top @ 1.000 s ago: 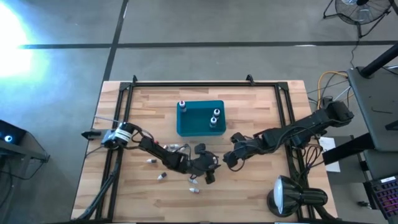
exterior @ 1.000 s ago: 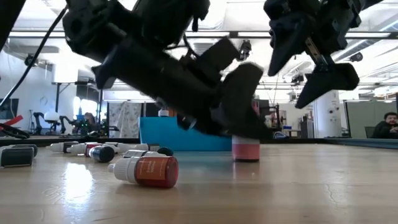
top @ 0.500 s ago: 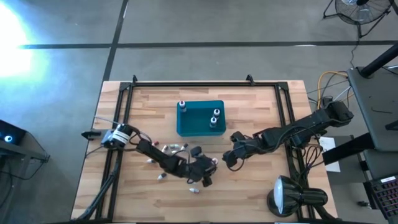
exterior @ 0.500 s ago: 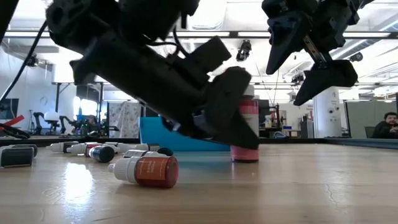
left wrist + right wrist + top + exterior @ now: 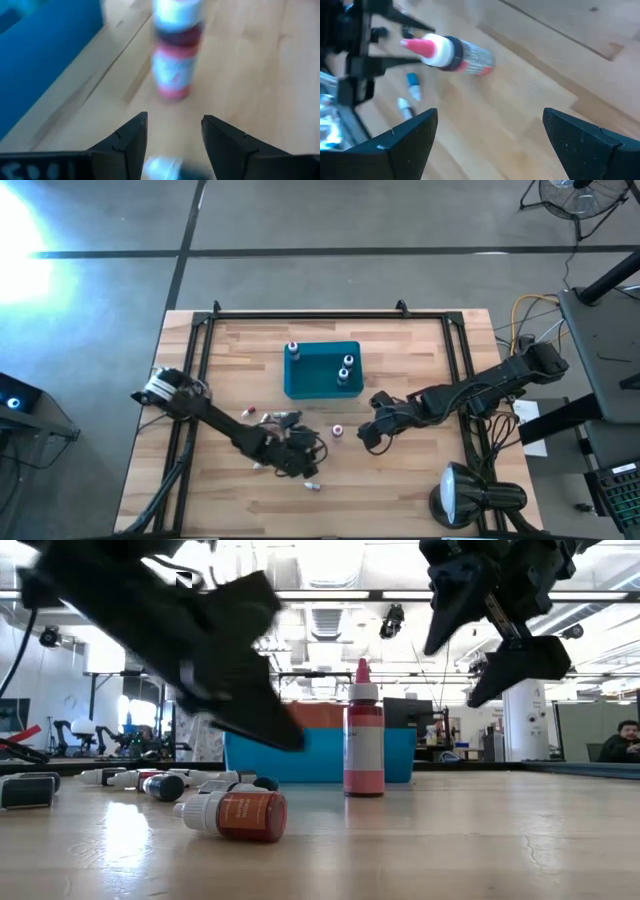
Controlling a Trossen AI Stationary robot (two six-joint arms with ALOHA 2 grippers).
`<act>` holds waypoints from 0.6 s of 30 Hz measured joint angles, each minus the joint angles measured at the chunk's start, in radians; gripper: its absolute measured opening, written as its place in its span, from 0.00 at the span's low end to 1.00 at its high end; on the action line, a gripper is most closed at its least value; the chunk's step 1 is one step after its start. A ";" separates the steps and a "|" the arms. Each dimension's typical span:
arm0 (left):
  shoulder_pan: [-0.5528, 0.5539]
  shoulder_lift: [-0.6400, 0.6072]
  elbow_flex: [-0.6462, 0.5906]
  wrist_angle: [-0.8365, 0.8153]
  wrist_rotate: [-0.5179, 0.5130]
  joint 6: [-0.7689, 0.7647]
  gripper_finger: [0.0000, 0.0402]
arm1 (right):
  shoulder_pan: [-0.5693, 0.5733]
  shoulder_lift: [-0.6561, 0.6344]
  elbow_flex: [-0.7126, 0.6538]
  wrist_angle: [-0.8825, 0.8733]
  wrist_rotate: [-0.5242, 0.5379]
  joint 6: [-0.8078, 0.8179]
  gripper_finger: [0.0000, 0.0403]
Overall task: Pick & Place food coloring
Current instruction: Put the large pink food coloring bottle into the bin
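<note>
A red food coloring bottle [image 5: 338, 432] with a pink tip stands upright on its base on the table [image 5: 363, 730], in front of the teal bin [image 5: 322, 384]. My left gripper [image 5: 312, 448] is open, just left of this bottle and apart from it; in its wrist view the bottle [image 5: 175, 55] stands ahead of the gripper [image 5: 174, 120]. My right gripper [image 5: 372, 436] hovers open to the bottle's right, above the table [image 5: 490, 630]; its wrist view looks down on the bottle [image 5: 452, 52]. Three bottles [image 5: 343, 370] stand in the bin.
Several more small bottles lie on their sides: near the left arm [image 5: 280, 418], under it [image 5: 258, 465], near the front [image 5: 313, 483], and one red one close to the low camera [image 5: 235, 815]. A whitish bottle [image 5: 160, 167] lies below my left fingers. A lamp [image 5: 455, 495] stands at the near right corner.
My left gripper has let go of the red bottle and drawn back toward the table's left. The bottle, hidden between the fingers a second ago, now stands free and upright. The right arm has kept still.
</note>
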 joint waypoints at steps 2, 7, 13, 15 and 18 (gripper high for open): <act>-0.024 -0.058 -0.028 -0.057 -0.015 -0.064 0.41 | 0.000 0.000 0.004 0.026 0.000 -0.014 0.89; -0.089 -0.245 -0.108 -0.137 -0.057 -0.226 0.41 | -0.012 0.077 0.075 0.030 0.034 -0.144 0.89; -0.132 -0.454 -0.217 -0.173 -0.061 -0.415 0.41 | -0.011 0.244 0.276 -0.092 0.049 -0.365 0.89; -0.152 -0.509 -0.243 -0.177 -0.065 -0.438 0.41 | 0.000 0.283 0.340 -0.185 0.079 -0.414 0.89; -0.192 -0.580 -0.280 -0.224 -0.095 -0.462 0.41 | 0.021 0.307 0.399 -0.243 0.111 -0.469 0.88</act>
